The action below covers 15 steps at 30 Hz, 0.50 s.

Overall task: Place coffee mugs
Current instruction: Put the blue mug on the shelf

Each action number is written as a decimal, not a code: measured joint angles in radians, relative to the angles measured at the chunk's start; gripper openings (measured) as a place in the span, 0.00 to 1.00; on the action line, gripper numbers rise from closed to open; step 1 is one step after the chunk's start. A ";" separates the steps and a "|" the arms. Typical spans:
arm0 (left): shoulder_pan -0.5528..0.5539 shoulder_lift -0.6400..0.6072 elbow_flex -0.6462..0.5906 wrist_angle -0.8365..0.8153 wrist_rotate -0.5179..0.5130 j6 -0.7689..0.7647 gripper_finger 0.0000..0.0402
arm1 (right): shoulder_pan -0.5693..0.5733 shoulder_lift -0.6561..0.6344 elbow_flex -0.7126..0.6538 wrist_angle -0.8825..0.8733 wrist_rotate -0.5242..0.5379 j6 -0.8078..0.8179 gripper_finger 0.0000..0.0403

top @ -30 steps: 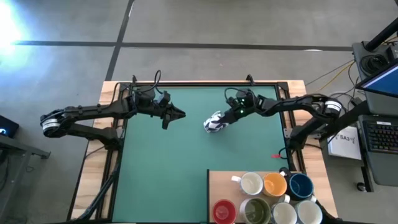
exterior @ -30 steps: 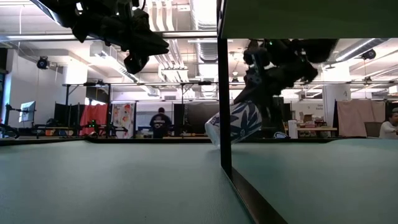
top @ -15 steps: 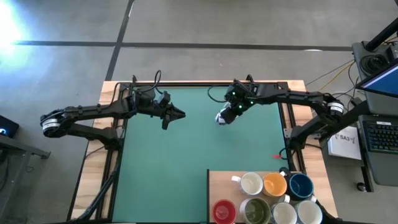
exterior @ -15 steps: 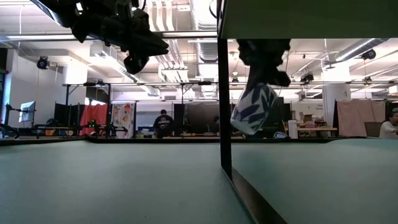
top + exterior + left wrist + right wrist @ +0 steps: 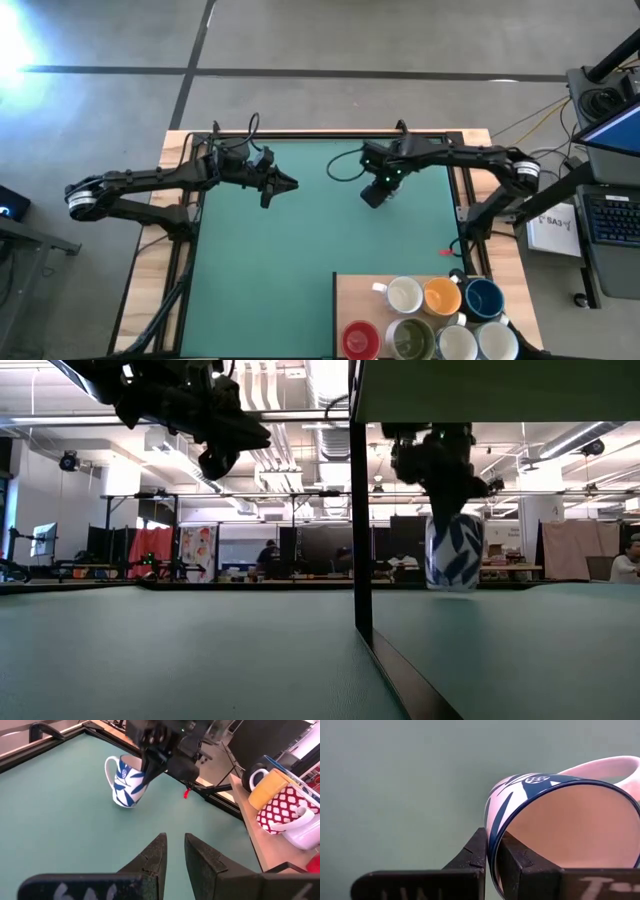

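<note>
A white mug with blue leaves [image 5: 125,785] stands upright on the far right part of the green table, handle [image 5: 107,770] pointing away from my right gripper [image 5: 378,190], which is shut on it from above. In the low view the mug [image 5: 453,552] has its base at the table surface; whether it rests there I cannot tell. My left gripper [image 5: 290,183] hovers above the table's far left-centre, fingers nearly together, holding nothing. Several other mugs stand on a wooden board [image 5: 345,290] at the near right corner: white [image 5: 404,296], orange [image 5: 442,296], dark blue [image 5: 484,298], red [image 5: 360,340], olive-lined [image 5: 413,340]. My right gripper pinches the mug's rim [image 5: 492,827] on the side away from the handle, with one finger [image 5: 520,860] inside the cup and the other finger [image 5: 470,855] outside. The fingers come from above, pointing down. The mug hangs upright below them, its base at table level.
Bare green mat [image 5: 260,260] spreads over the middle and near left of the table. The board with the mugs fills the near right corner. A dark upright edge [image 5: 355,510] stands close to the low camera. People and benches show far off in the room.
My right gripper has carried the leaf mug toward the table's right, lifting it from a tilted pose at the table, then turned to point straight down and lowered it. The mug has swung from tilted to upright. My left arm has kept still.
</note>
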 joint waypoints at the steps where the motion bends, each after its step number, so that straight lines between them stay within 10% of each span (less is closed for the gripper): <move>1: 0.000 0.000 0.000 -0.002 0.000 -0.002 0.12 | 0.003 0.015 -0.001 -0.002 0.002 0.000 0.03; 15: 0.000 0.000 0.000 -0.030 0.000 -0.018 0.12 | 0.067 0.069 0.068 0.007 -0.004 -0.029 0.20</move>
